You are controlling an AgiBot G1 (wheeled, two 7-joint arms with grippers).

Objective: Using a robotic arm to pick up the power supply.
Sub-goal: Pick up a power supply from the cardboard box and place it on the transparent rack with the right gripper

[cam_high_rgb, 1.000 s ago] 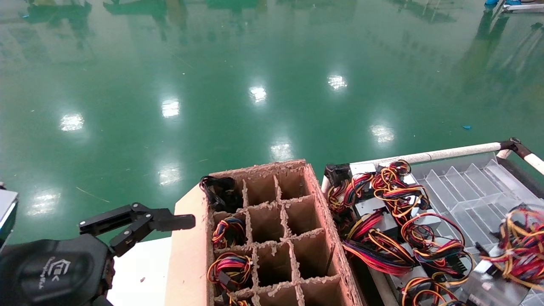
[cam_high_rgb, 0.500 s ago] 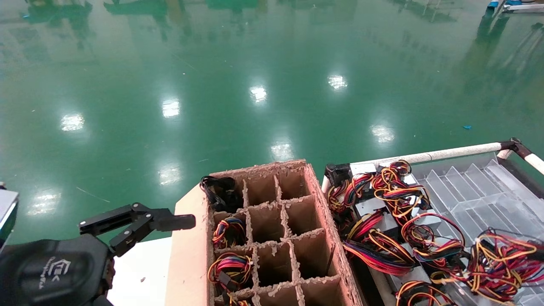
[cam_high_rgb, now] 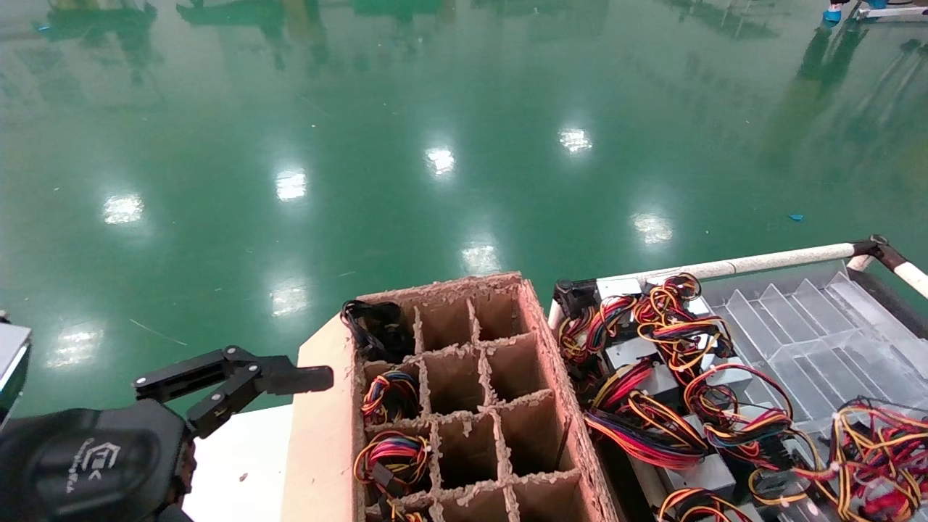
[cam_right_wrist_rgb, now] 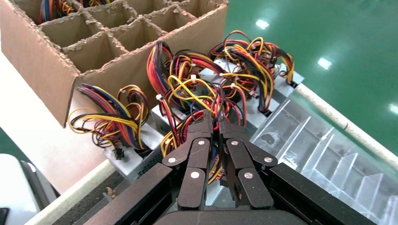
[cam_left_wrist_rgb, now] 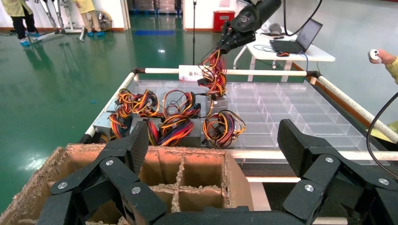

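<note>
My right gripper (cam_right_wrist_rgb: 214, 119) is shut on the coloured wire bundle (cam_right_wrist_rgb: 197, 91) of a power supply and holds it up over the tray. Seen from the left wrist, the right robotic arm (cam_left_wrist_rgb: 253, 16) comes in from above. Its gripper (cam_left_wrist_rgb: 228, 42) pinches the wires (cam_left_wrist_rgb: 213, 70), which hang down to a grey case (cam_left_wrist_rgb: 218, 101). The head view shows only that bundle (cam_high_rgb: 873, 449), at the lower right. My left gripper (cam_high_rgb: 290, 378) is parked low on the left beside the cardboard box, open (cam_left_wrist_rgb: 213, 140) and empty.
A cardboard box (cam_high_rgb: 319, 435) with a divider grid stands in the middle, with wire bundles in some cells. Right of it lies a clear partitioned tray (cam_high_rgb: 819, 333) with a white rail (cam_high_rgb: 761, 262) and several more power supplies (cam_high_rgb: 652, 362). A person's hand (cam_left_wrist_rgb: 380, 56) shows beyond the tray.
The held wire bundle at the lower right of the head view has dropped lower in the frame, toward the near edge. The left arm has not moved.
</note>
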